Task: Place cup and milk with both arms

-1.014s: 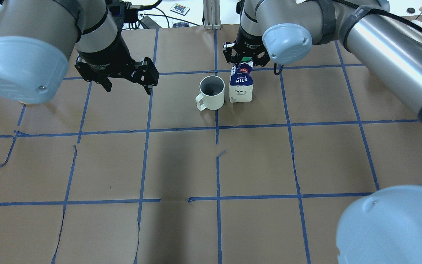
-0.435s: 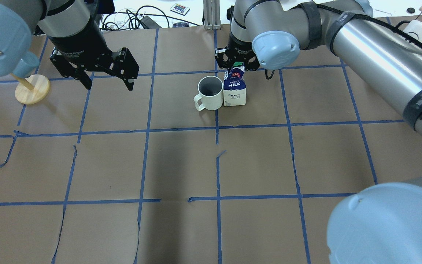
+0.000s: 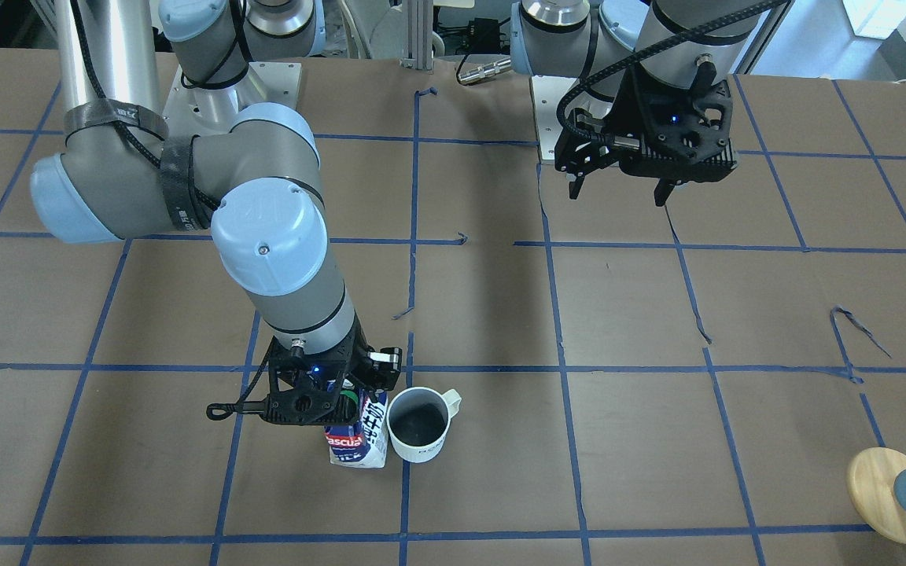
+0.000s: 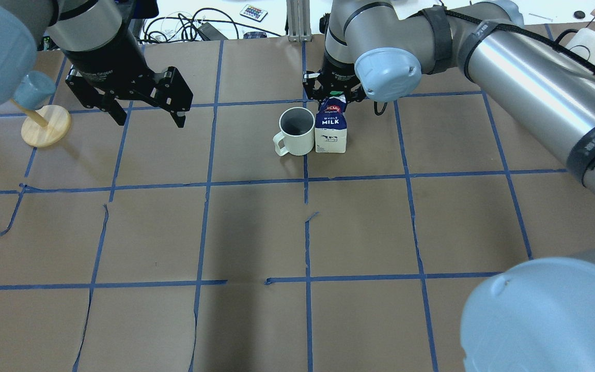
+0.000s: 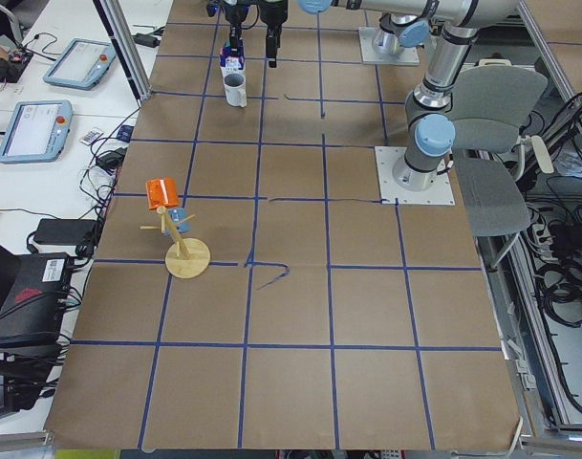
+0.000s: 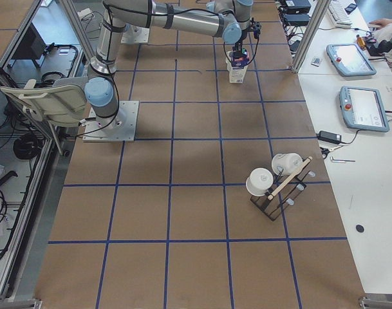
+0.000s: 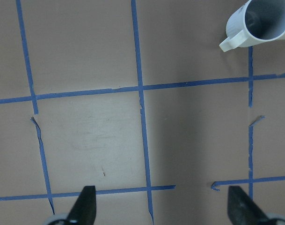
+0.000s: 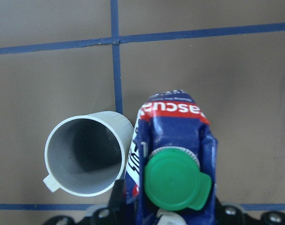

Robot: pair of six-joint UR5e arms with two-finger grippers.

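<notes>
The right gripper (image 4: 334, 97) is letting go of the gabled top of the milk carton (image 4: 331, 135), beside its green cap (image 8: 172, 177). The carton stands on the brown-paper table (image 4: 359, 222), next to a blue tape line (image 4: 306, 168). The white mug (image 4: 297, 132) stands at its side, with the rim against the carton and the handle turned away from it. The left gripper (image 4: 150, 123) hangs above the table, well apart from the mug, with its fingers spread wide and holding nothing.
</notes>
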